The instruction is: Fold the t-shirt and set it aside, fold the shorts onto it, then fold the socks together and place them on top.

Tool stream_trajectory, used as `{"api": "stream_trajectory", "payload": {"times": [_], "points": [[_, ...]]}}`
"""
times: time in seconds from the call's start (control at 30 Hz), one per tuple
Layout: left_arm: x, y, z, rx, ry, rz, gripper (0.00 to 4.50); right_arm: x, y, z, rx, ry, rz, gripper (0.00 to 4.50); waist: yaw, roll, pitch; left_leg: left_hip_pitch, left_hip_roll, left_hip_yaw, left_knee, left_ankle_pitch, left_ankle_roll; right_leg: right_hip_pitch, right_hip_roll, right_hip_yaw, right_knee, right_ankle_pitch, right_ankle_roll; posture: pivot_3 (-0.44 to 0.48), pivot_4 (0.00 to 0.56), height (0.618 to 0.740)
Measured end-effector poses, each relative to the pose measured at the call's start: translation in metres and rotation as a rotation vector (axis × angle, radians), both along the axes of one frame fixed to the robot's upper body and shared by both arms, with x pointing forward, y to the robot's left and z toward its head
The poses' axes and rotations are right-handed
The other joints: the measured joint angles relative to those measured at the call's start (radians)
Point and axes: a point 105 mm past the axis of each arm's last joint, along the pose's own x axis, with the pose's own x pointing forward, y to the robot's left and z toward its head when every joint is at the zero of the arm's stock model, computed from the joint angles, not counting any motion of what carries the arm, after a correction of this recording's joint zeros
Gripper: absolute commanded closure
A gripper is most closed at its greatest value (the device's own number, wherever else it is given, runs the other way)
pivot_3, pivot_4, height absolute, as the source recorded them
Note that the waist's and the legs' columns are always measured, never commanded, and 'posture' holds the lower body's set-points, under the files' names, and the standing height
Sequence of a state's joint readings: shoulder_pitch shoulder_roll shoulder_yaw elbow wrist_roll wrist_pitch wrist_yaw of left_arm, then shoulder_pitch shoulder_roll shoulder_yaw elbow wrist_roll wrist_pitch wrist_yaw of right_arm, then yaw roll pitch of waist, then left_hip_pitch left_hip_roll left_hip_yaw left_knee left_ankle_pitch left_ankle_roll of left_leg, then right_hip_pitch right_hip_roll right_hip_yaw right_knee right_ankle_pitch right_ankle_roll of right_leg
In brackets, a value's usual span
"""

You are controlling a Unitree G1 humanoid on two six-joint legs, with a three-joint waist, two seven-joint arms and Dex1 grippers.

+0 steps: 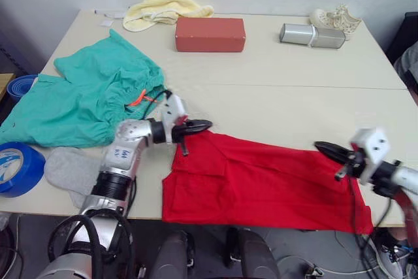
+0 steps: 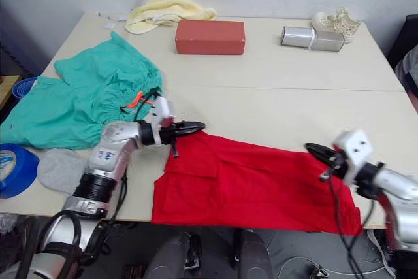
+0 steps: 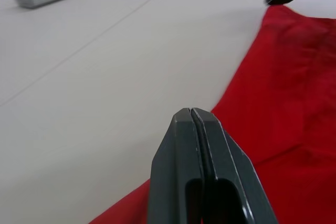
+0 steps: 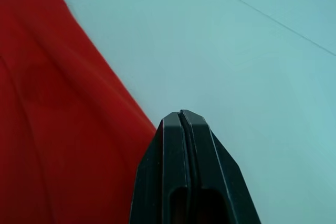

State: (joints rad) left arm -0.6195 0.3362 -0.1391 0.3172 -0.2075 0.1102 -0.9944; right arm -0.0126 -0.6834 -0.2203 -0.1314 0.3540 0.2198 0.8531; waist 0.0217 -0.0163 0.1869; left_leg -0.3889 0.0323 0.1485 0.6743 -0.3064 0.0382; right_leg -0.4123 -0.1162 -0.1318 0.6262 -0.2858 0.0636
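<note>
The t-shirt point(image 1: 261, 184) lay partly folded along the desk's point(image 1: 281, 96) near edge — soft, light, prone to slipping. Both the left gripper point(image 1: 199, 125) and right gripper point(image 1: 324, 149) were closed on its far corners, judged the best hold points.

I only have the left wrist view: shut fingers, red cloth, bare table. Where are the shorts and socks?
Observer: The shorts lie spread on the table's left side, behind the left pincer.
Operator: And the socks?
Observer: A grey sock lies at the near left edge, beside the t-shirt.
Operator: Is the right pincer holding cloth?
Observer: The right pincer is shut over the t-shirt's far right edge; the cloth is held between its fingers.
</note>
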Motion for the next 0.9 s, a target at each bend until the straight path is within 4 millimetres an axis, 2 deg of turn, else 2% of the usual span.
{"api": "stream_trajectory", "payload": {"times": [0.13,0.27,0.37,0.5,0.7,0.9], "points": [[-0.002,-0.01,-0.008,0.033,-0.01,-0.009,4.5,0.007,0.027,-0.017,0.013,0.019,0.012,4.48,0.001,0.0,0.0,-0.001,0.0,0.0,0.002,0.0,0.001,0.0,0.0,0.0,0.0,0.0,0.0,0.0,0.15,0.74],[0.004,-0.012,-0.019,0.074,-0.003,0.044,4.5,0.01,0.032,-0.026,-0.007,0.026,-0.016,4.48,0.001,0.0,0.0,-0.001,0.0,0.0,0.002,0.0,0.001,0.0,0.0,0.0,0.0,0.0,0.0,0.0,0.15,0.74],[0.016,-0.003,-0.033,0.097,0.032,0.156,4.5,0.014,0.022,-0.028,-0.032,0.007,-0.076,4.48,0.0,0.0,0.0,-0.001,0.0,0.0,0.002,0.0,0.002,0.0,0.0,0.0,0.0,0.0,0.0,0.0,0.15,0.74],[0.028,0.003,-0.033,0.103,0.012,0.249,4.5,0.017,0.005,-0.029,-0.05,-0.028,-0.15,4.48,0.001,0.0,0.0,0.0,0.0,0.0,0.002,0.0,0.002,0.001,-0.001,0.0,0.0,0.0,0.0,0.0,0.15,0.74],[0.043,0.014,-0.031,0.088,-0.004,0.358,4.5,0.004,-0.022,-0.033,-0.073,-0.058,-0.24,4.48,0.0,0.0,0.0,0.001,0.0,0.0,0.002,0.0,0.002,0.002,0.0,0.0,0.0,0.0,0.0,0.0,0.15,0.74],[0.044,0.019,-0.029,0.07,-0.02,0.372,4.5,-0.007,-0.057,-0.036,-0.102,-0.073,-0.353,4.48,-0.004,0.0,0.0,0.002,0.0,0.0,0.001,0.0,0.001,0.002,0.0,0.0,0.0,0.0,0.0,0.0,0.15,0.74]]}}
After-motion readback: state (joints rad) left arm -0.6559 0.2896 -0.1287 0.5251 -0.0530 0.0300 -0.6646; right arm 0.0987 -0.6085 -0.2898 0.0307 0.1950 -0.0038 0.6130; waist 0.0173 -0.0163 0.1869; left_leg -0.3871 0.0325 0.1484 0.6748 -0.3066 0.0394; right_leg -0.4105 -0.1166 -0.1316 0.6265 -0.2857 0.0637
